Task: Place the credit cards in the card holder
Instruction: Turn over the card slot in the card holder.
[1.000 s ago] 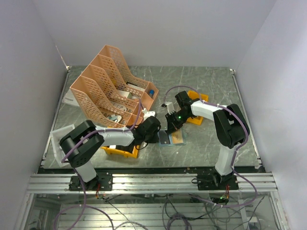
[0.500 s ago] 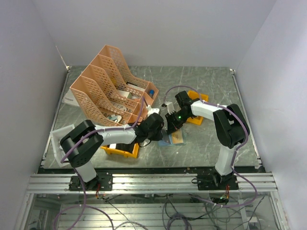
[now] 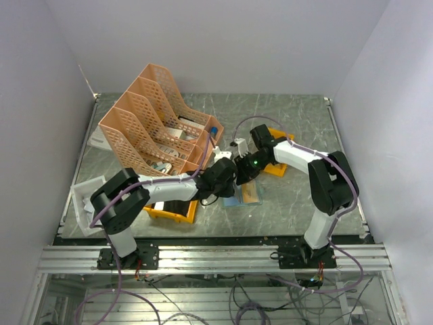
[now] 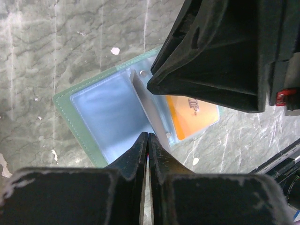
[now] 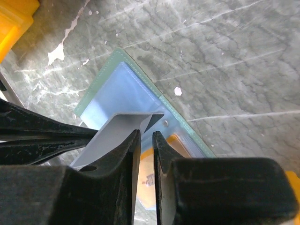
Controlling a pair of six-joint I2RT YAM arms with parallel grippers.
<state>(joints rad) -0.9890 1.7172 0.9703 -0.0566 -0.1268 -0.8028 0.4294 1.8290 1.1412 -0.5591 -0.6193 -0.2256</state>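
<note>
Top view: the left gripper (image 3: pixel 230 184) and the right gripper (image 3: pixel 242 180) sit tip to tip over the card holder (image 3: pixel 237 201), which lies open on the table (image 3: pixel 291 203) near its front edge.
Left wrist view: the jaws are all but closed, leaving only a hairline slit, with nothing seen pinched. The tips hang over the holder's clear sleeve. A grey card (image 4: pixel 143 96) stands on edge there, with an orange card (image 4: pixel 192 115) (partly hidden) sleeved beyond.
Right wrist view: the jaws are slightly parted. The grey card leans against one fingertip (image 5: pixel 136 136) — gripped or not, cannot tell.

Bright, even light; soft shadows, close foregrounds blurred.
</note>
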